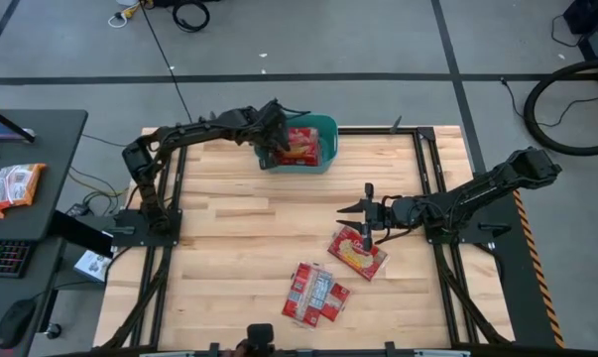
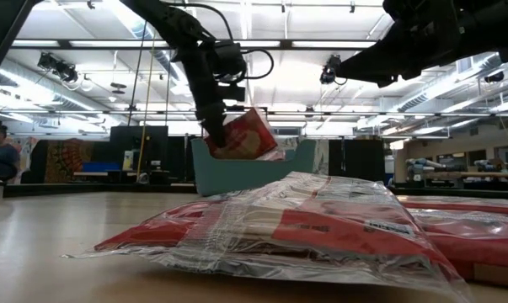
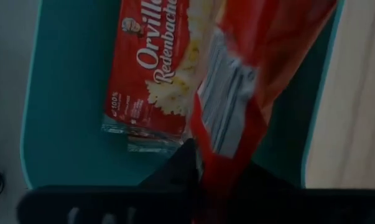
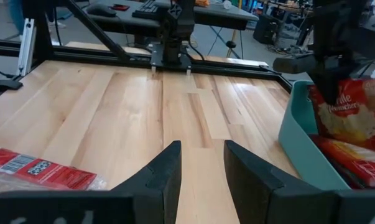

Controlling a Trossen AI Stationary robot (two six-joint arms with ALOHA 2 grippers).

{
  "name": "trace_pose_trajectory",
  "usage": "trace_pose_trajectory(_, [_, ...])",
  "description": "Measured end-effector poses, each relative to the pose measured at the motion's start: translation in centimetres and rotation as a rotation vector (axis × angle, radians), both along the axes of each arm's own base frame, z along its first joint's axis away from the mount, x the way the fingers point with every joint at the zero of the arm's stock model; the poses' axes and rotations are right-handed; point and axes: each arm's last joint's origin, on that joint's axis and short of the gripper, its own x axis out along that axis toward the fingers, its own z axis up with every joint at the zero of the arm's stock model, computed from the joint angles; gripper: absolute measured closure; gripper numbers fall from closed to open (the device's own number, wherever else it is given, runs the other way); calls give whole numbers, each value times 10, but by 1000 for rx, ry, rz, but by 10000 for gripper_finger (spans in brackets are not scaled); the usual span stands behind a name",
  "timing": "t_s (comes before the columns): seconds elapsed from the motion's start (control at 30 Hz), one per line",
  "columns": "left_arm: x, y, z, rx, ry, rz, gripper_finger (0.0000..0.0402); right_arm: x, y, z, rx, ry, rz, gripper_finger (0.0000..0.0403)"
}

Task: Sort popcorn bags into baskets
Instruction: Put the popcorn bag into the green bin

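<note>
Near the front edge of the pale wooden worktop [image 1: 239, 238] lies a small pile of flat red plastic popcorn packets with white-grey label patches [image 1: 315, 294]; just beyond it, toward the right side, a larger red popcorn bag with a yellow popcorn picture [image 1: 358, 253] lies flat; the right gripper [image 1: 365, 210] hovers over that bag's far end, fingers spread apart and empty; at the far edge stands the teal rounded plastic basket [image 1: 327, 127] with red bags inside; the left gripper [image 1: 269, 144] hangs over it, fingers clamped on a red popcorn bag held tilted [image 2: 247, 135] above the rim.
</note>
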Motion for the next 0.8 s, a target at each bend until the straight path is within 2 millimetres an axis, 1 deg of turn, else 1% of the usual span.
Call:
trace_pose_trajectory(0.2, [4,-3,1,50,10,2,274,0,0,0,-1,0,0,277])
trace_pose_trajectory(0.33, [6,-3,4,136,32,35,235,0,0,0,-1,0,0,277])
trace_pose_trajectory(0.43, [11,-1,12,209,15,54,224,0,0,0,0,-1,0,277])
trace_pose_trajectory(0.67, [22,5,29,307,-102,40,221,0,0,0,5,-1,2,277])
trace_pose_trajectory(0.73, [25,7,33,330,-157,55,221,0,0,0,5,0,2,277])
trace_pose_trajectory(0.8, [28,9,37,336,-231,106,221,0,0,-1,3,7,2,277])
